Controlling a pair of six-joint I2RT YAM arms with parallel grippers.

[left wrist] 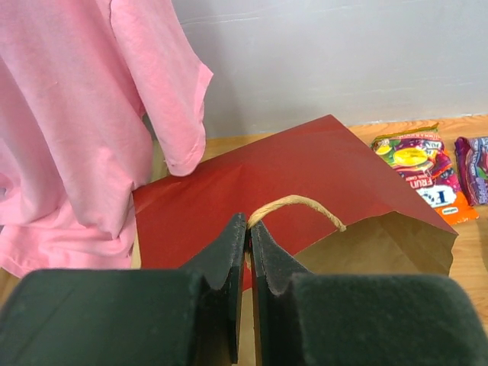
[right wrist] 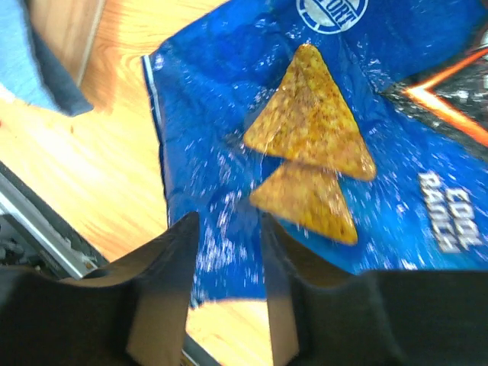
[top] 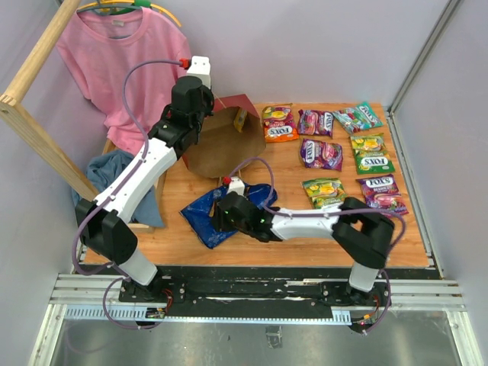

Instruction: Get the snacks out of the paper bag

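Overhead, candy packets (top: 321,153) line the wooden table (top: 290,174) between pale lilac walls (top: 305,46).

paper bag (top: 217,141) prob. open; shirt (top: 114,61) adj.

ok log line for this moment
left gripper: shut on paper bag handle | right gripper: open over blue chip bag | candy packets: laid out on table

The right arm (top: 305,221) hides part of the blue Doritos bag (top: 200,216). The left arm (top: 145,171) covers part of the paper bag (top: 221,141). A small yellow thing (top: 240,120) in its mouth is too tiny to name.
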